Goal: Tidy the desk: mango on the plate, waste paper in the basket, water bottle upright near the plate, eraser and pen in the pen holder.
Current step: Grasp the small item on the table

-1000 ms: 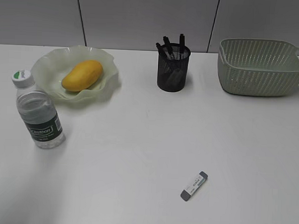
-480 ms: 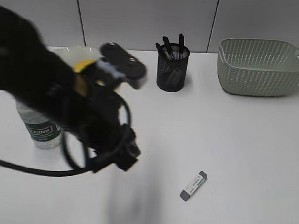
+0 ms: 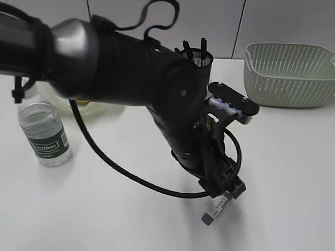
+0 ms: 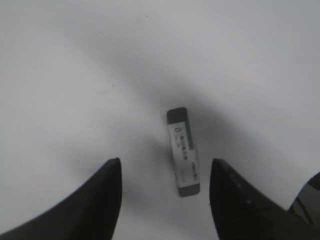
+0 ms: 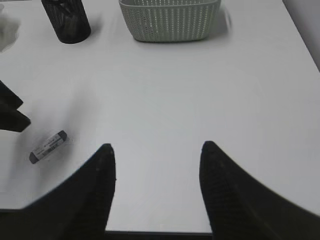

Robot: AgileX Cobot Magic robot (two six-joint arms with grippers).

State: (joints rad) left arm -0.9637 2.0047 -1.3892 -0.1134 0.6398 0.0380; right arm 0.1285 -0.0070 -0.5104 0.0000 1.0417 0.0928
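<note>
The eraser (image 3: 212,212), white with grey ends, lies on the white desk (image 3: 299,164) at the front. My left gripper (image 3: 227,193) hangs open right above it. In the left wrist view the eraser (image 4: 183,152) lies between the open jaws (image 4: 165,167), nearer the right finger, untouched. My right gripper (image 5: 157,150) is open and empty over bare desk. The water bottle (image 3: 45,134) stands upright at the left. The plate (image 3: 101,107) shows only as a sliver behind my arm; the mango is hidden. The black pen holder (image 3: 201,59) holds pens. The waste paper is not in view.
The sage-green basket (image 3: 292,75) stands at the back right, also in the right wrist view (image 5: 170,20) beside the pen holder (image 5: 66,20). The eraser (image 5: 48,146) lies left of my right gripper. My left arm spans the middle of the desk.
My left arm has swung in from the left across the desk and come down over the eraser. It now hides the plate and mango. The objects have not moved.
</note>
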